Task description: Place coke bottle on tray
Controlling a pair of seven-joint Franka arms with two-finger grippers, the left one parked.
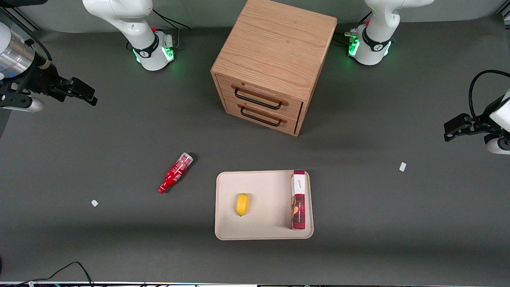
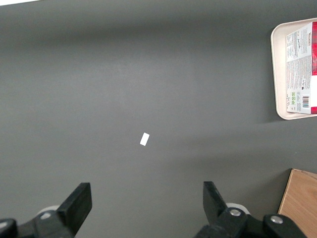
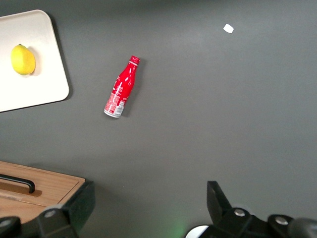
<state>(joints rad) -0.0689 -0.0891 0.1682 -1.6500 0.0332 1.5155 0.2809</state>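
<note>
Two items on tray (image 1: 227, 231): lemon (image 1: 242, 204), box (image 1: 298, 199); gripper (image 1: 81, 92) apart.

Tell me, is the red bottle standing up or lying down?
Lying down. The coke bottle rests on its side on the table, beside the tray. The open gripper is far from it.

Robot lab bench, not home. Two white arm bases (image 1: 153, 50) with green status lights stood bolted at upper edge of front frame. Dark grey mat (image 1: 79, 151) covered whole table. Staged props: small wooden drawer unit (image 1: 271, 67) at upper centre, beige tray (image 1: 259, 187) lower centre. Loose cable (image 1: 63, 271) trailed at lower left. Gripper (image 1: 81, 92) hung at upper left, over mat.
</note>
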